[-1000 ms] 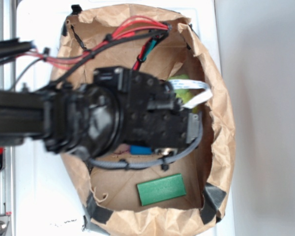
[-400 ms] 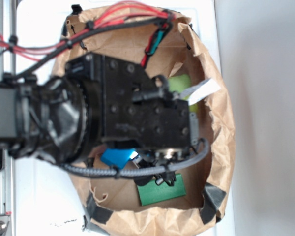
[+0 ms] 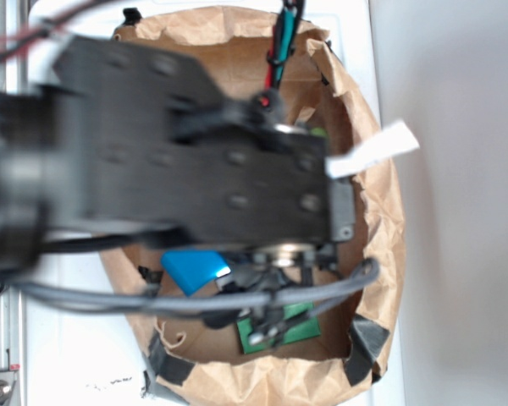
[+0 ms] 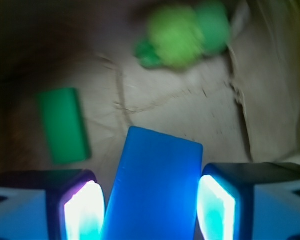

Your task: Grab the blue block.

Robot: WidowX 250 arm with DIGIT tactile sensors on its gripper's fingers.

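Arm and wrist housing (image 3: pixel 186 178): black, blurred, filling most of the exterior view and covering much of what lies beneath.

Paper bag (image 3: pixel 381 228): brown, crumpled, opened out as a nest under the claw; its creased floor shows in the wrist view behind and around the fingers.

Claw (image 4: pixel 150 205): its two fingers (image 4: pixel 80 210) stand either side of the blue block, close against its long edges. No clear gap shows on either side, so the claw reads as closed on the block, though the glare on the pads keeps actual contact from being certain.

Blue block (image 4: pixel 157 185): flat, bright blue, rounded corners, sitting between the fingers and reaching forward past their tips. In the exterior view a blue corner shows just under the arm.

Green block (image 4: pixel 64 125): flat, dark green, lying on the bag floor ahead and to one side of the claw, apart from the blue one.

Yellow-green object (image 4: pixel 182 32): blurred, farther ahead; identity unclear.

Task status, judged: block appears seized; what remains is confirming the hold.
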